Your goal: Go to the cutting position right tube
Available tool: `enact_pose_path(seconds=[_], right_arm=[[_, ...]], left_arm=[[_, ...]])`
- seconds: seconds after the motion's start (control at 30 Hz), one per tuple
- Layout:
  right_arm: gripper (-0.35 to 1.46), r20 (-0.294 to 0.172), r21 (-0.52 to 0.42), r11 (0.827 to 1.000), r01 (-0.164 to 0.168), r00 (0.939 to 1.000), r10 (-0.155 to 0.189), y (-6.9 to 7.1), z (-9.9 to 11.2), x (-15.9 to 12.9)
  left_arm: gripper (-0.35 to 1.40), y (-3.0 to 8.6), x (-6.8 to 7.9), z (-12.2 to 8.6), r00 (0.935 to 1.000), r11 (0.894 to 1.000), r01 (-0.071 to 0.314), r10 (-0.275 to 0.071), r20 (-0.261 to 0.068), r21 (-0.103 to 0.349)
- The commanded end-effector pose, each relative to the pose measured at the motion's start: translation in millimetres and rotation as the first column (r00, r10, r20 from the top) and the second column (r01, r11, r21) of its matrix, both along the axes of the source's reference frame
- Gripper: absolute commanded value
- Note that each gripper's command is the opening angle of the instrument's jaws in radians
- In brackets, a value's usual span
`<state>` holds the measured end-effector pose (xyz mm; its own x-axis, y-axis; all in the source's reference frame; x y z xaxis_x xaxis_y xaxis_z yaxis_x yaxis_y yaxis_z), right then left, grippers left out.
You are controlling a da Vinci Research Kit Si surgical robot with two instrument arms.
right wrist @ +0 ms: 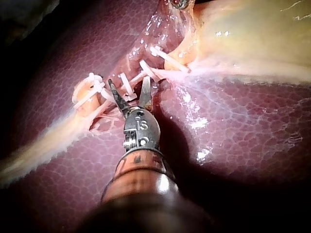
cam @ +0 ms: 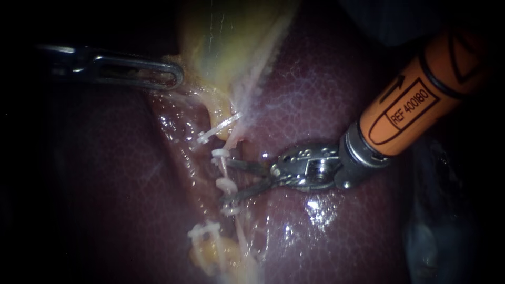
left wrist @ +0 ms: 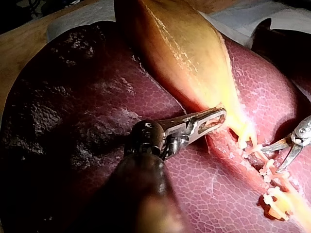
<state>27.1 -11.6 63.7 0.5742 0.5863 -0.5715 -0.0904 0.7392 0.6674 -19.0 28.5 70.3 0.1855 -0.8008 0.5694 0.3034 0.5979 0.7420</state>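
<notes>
My right instrument (cam: 227, 181) comes in on an orange shaft, and its two thin blades are open. They straddle a pale thin tube (cam: 225, 169) that carries several white clips; one clip (cam: 226, 184) lies in the gap between the blades. The right wrist view shows the same open blades (right wrist: 130, 92) with a clip (right wrist: 125, 85) between them. My left instrument (cam: 171, 79) is shut on the yellow gallbladder (cam: 231, 47) at its narrow lower end and holds it taut. Seen from the left wrist, its slotted jaws (left wrist: 214, 119) pinch that tissue, with my right instrument (left wrist: 272, 158) beyond.
Dark red liver (cam: 326, 94) surrounds the clipped strip on both sides. A longer white clip (cam: 218, 129) lies slantwise just under the gallbladder's tip. Another clip (cam: 202, 231) sits on a yellow stump lower down. A wet sheen shows on the liver under the right instrument's wrist.
</notes>
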Motion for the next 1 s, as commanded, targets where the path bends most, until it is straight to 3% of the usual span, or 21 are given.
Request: enact_pose_path(seconds=[0.03,0.2,0.4,0.63,0.83,1.0], right_arm=[[1.35,-0.001,0.0,1.0,0.001,1.0,-0.001,0.0,0.0,-0.1],[1.35,-0.004,0.003,1.0,0.006,1.0,-0.006,0.0,-0.6,-1.3],[1.35,-0.007,0.018,1.0,0.009,0.9999,-0.009,1.2,-2.1,-3.7],[1.34,0.027,0.101,0.994,-0.033,0.9992,0.031,1.3,-2.4,-5.1],[1.32,0.08,0.245,0.967,-0.076,0.9951,0.058,1.6,-1.5,-5.9],[1.3,0.11,0.344,0.934,-0.092,0.9923,0.057,1.7,-0.1,-6.2]], left_arm=[[-0.35,0.0,0.0,0.0,1.0,1.0,0.0,0.0,0.0,0.0],[-0.35,0.0,0.1,0.0,1.0,1.0,-0.001,0.001,0.0,0.0],[-0.35,0.0,0.1,0.0,1.0,1.0,-0.001,0.001,0.001,0.0],[-0.35,0.0,0.2,0.0,1.0,1.0,-0.001,0.001,0.001,0.0],[-0.35,-0.1,0.2,-0.1,1.0,1.0,-0.001,0.001,0.0,0.0],[-0.35,-0.1,0.2,-0.2,1.0,1.0,0.0,0.0,0.0,0.0]])
